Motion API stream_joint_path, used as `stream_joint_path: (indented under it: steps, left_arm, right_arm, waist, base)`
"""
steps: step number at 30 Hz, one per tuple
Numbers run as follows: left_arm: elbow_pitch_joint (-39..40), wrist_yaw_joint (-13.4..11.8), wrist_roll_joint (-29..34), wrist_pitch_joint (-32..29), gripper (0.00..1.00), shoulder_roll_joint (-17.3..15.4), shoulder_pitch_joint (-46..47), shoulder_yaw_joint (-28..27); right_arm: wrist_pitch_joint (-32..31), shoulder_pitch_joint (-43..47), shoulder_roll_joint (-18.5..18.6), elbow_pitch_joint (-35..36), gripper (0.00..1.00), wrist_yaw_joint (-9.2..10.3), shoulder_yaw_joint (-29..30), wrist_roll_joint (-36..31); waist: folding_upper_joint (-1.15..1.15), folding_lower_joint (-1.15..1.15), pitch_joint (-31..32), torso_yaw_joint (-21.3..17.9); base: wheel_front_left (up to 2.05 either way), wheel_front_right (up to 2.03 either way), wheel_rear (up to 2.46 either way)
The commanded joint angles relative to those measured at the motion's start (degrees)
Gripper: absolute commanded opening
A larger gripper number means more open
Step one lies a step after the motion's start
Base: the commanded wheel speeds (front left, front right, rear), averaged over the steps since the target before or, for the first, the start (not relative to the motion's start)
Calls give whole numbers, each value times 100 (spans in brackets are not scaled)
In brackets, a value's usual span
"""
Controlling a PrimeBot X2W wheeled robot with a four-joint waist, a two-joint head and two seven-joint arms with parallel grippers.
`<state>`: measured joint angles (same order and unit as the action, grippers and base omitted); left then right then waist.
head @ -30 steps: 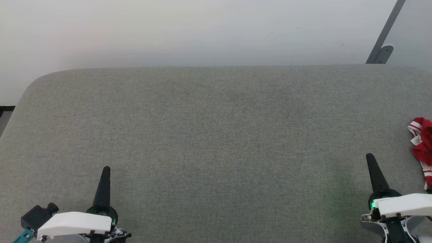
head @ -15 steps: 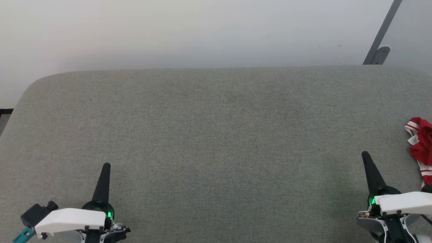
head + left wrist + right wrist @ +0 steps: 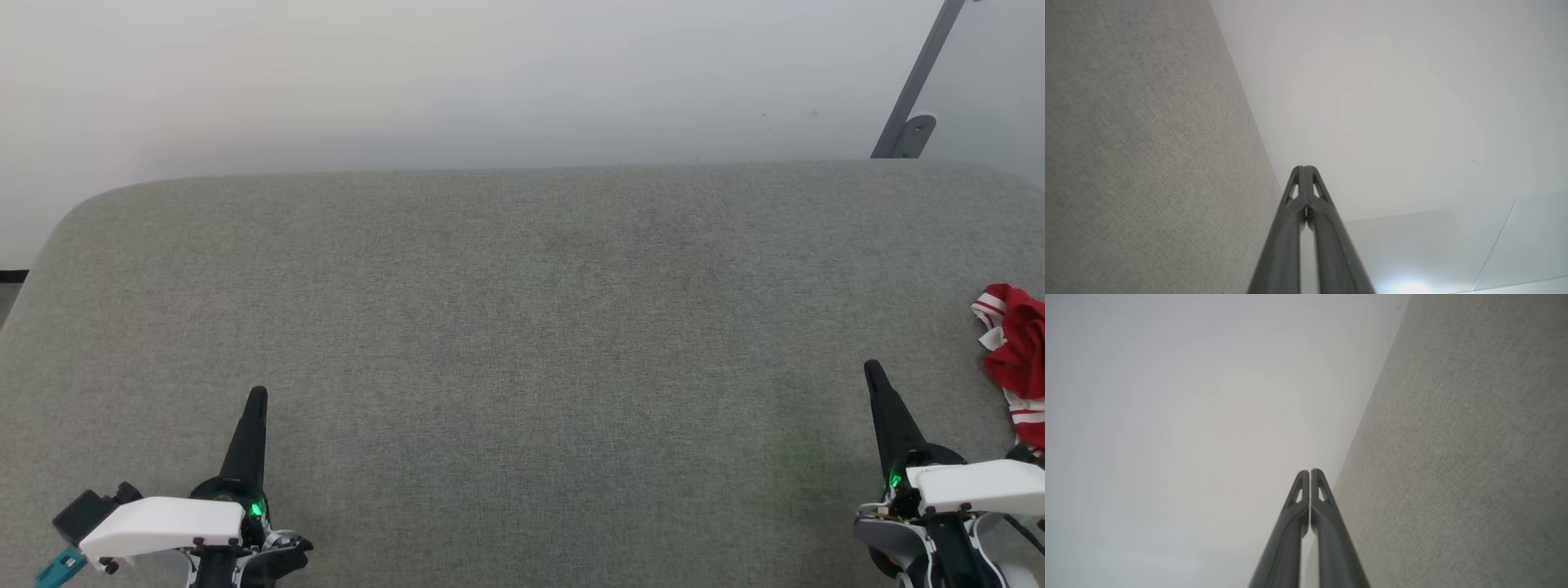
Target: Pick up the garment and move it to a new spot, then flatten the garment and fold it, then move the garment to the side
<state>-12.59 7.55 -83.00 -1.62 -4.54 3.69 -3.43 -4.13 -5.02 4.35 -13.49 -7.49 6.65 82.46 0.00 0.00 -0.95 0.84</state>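
On the far right edge of the head view, the garment (image 3: 1015,349) lies bunched on the grey fabric-covered worktop (image 3: 522,327), a crumpled heap of red cloth with white-and-red striped trim showing at its upper left and lower parts; the picture's border cuts off its right side. The right claw (image 3: 872,369) points up the picture just left of the heap, near it but apart, its tip level with the garment's lower half. It shows as one dark spike, with a green light glowing at its base beside the white wrist housing. The left claw (image 3: 256,395) stands at the lower left, well apart from the garment with the whole bare stretch of worktop between them; it too reads as a single spike with a green light at its base. A pale wall (image 3: 490,73) rises behind the worktop, and a slanted grey metal bar (image 3: 916,86) crosses the upper right corner.

From the left wrist, the left claw (image 3: 1304,168) has its two dark fingers pressed together at the tips, with nothing between them. Grey worktop cloth lies to the left of them and pale wall to the right.

From the right wrist, the right claw (image 3: 1309,472) is likewise closed and empty, only a hairline slit parting the fingers. Pale wall lies to their left, grey worktop cloth to their right.
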Motion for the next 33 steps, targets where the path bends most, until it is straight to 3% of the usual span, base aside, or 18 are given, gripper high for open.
stream_joint_path:
  steps: [1, 27, 33]
  left_arm:
    - [0, -10, -148, -50, 0, -13, 117, -26]
    - [-146, -13, -1121, -355, 0, 22, 275, -127]
    - [-144, -13, -1104, -365, 0, 31, 277, -140]
  right_arm:
    - [-45, -71, -12, 3, 0, 0, -3, 118]
    - [-263, -146, -164, -64, 0, 0, -12, 1014]
    - [-257, -146, -159, -65, 0, 0, -14, 1004]
  waist:
    - [0, 0, 4, -4]
    - [0, 0, 76, -82]
    - [0, 0, 77, -83]
  base:
    - [0, 0, 0]
    - [0, 0, 0]
    - [0, 0, 0]
